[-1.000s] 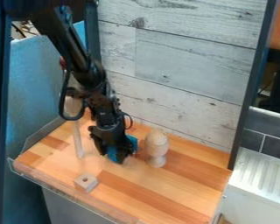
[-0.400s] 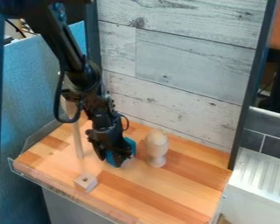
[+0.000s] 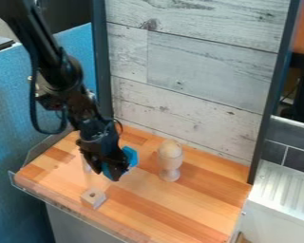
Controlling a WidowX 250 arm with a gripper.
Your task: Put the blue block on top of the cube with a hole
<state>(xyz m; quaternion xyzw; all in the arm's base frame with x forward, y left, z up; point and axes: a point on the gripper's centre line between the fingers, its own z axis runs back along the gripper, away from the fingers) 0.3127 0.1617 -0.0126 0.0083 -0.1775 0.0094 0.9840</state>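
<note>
My gripper (image 3: 108,172) hangs over the left half of the wooden board, shut on the blue block (image 3: 130,156). The block shows to the right of the fingers and also between them, while its middle is hidden behind them. Below and slightly left of the gripper in the view, the small pale wooden cube with a hole (image 3: 93,197) rests on the board near its front left edge, hole facing up. The block is apart from the cube, up and to the right of it.
A pale wooden turned piece with a rounded top (image 3: 170,160) stands to the right of the gripper. A light upright rod (image 3: 86,164) is partly hidden behind the gripper. A plank wall (image 3: 205,71) rises behind the board (image 3: 174,204), and a clear rim runs along the front.
The gripper has moved left in the view with the blue block in it, and the arm has swung left too. The cube and the turned piece have stayed put.
</note>
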